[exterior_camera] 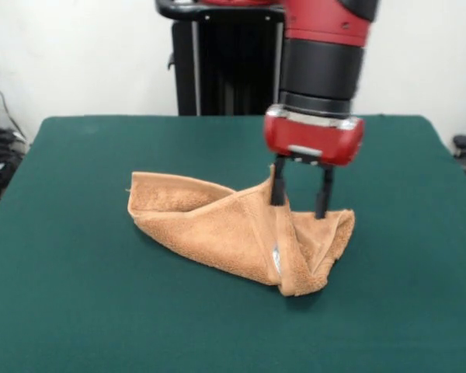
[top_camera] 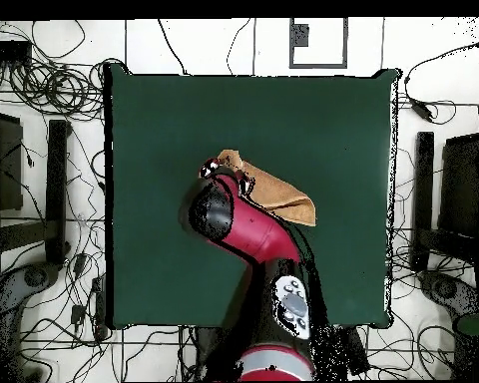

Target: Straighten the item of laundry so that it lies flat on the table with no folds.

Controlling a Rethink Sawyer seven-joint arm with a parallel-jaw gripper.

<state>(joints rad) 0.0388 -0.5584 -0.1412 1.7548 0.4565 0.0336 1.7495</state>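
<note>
The item of laundry (exterior_camera: 217,225) is an orange-tan terry towel lying crumpled and folded over itself near the middle of the green table (exterior_camera: 70,280). Its right end in the front view is bunched into a raised ridge. My gripper (exterior_camera: 300,207) stands over that right end with its two black fingers (exterior_camera: 278,186) spread apart, so it is open. The tips reach down to the cloth, and one fold rises against the left finger. In the overhead view the towel (top_camera: 278,197) pokes out from under the red arm (top_camera: 245,224), which hides the gripper there.
Green cloth (top_camera: 164,120) stretches wide on every side of the towel. Cables and stands (top_camera: 59,190) lie on the floor beyond the table's edges.
</note>
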